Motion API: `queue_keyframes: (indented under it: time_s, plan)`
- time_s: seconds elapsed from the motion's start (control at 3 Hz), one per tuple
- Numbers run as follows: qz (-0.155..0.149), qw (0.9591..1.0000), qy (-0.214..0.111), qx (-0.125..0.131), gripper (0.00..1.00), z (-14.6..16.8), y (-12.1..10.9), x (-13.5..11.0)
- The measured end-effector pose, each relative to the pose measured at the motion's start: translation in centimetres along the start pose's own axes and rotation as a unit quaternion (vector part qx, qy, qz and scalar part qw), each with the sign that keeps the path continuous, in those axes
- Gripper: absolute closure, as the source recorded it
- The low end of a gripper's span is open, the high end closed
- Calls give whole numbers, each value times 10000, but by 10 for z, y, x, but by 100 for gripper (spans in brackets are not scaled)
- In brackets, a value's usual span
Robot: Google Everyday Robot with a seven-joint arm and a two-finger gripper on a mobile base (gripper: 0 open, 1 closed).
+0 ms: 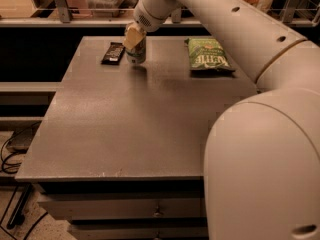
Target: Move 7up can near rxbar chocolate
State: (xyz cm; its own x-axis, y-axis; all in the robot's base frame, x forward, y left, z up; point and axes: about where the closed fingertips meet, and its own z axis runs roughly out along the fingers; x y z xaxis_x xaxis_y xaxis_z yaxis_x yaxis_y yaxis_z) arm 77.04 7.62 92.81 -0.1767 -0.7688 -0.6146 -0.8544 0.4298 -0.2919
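Note:
The 7up can (136, 55) is at the back of the grey table (130, 119), its base at or just above the surface. It is just right of the rxbar chocolate (113, 52), a flat dark bar lying near the table's back left. A small gap shows between the two. My gripper (134, 38) reaches down from the big white arm and is opening around the can's upper part, with a tan finger pad (132, 36) in front of it. The can's top is hidden by the gripper.
A flat green chip bag (207, 54) lies at the back right of the table. My white arm and body (265, 149) fill the right side of the view. Behind the table runs a railed shelf (90, 4) with containers. Cables (12, 154) lie on the floor at left.

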Motion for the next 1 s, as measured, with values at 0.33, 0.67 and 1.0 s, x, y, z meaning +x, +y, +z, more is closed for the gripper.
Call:
queue_keyframes:
  time_s: [0.33,0.67,1.0]
  plan:
    - [110,9999,6,-116,15,16,-1,2]
    - [117,9997,56,-207,0,21,0,1]
    - [117,9997,56,-212,0,21,0,1]
